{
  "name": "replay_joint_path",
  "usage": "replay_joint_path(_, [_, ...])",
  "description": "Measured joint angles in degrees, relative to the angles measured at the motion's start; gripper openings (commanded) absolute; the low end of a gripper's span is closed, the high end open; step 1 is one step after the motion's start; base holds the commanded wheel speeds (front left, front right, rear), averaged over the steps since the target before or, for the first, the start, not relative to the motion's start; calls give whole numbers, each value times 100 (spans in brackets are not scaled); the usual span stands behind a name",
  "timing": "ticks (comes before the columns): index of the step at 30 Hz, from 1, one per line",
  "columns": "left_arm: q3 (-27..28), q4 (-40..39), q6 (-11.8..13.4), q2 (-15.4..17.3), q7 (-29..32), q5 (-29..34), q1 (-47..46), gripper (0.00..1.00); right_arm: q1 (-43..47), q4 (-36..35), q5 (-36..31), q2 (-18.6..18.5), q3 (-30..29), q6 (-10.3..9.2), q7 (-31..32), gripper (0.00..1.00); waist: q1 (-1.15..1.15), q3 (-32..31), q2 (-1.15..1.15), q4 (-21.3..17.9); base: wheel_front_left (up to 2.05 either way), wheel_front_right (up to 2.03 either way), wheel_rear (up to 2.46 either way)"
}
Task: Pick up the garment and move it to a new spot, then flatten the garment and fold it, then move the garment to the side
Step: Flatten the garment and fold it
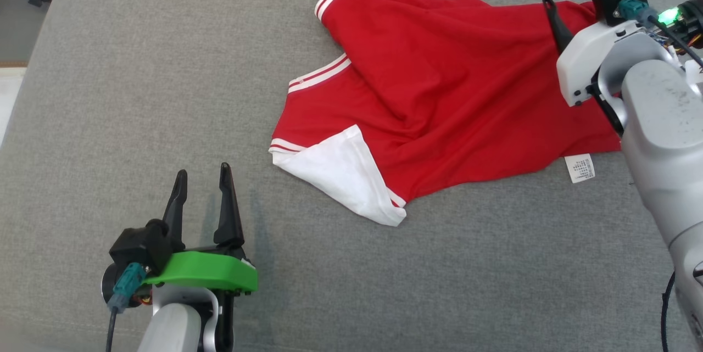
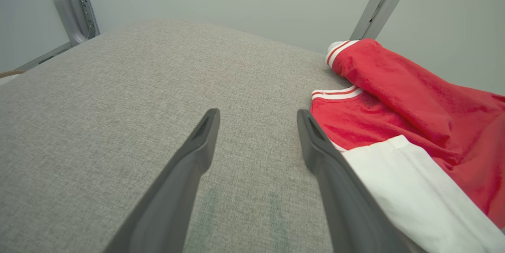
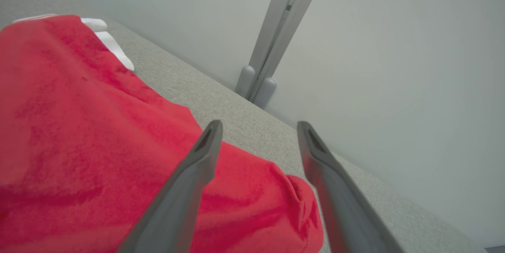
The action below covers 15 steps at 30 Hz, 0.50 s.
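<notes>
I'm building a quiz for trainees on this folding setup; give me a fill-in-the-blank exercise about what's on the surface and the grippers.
The red garment with white trim lies crumpled on a ___ fabric surface. The left gripper hovers over bare fabric with its jaws ___. A small ___ rectangular label pokes out at the garment's edge. The right gripper, also open, hangs above the ___.
Missing: grey; open; white; garment.

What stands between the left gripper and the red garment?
Nothing visible: only bare grey surface separates the open left gripper from the garment, whose white sleeve lies nearest.
</notes>
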Motion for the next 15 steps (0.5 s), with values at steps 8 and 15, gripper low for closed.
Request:
replay_joint_path(8, [41,26,-57,-1,1,147,56,100,408,-94,89,323,-188,-1,-465,100,0,-274,0,-200,0,0,0])
replay_joint_path(15, [59,43,-83,-1,0,174,147,100,1236,-526,426,750,208,-1,-536,100,0,-532,0,-301,0,0,0])
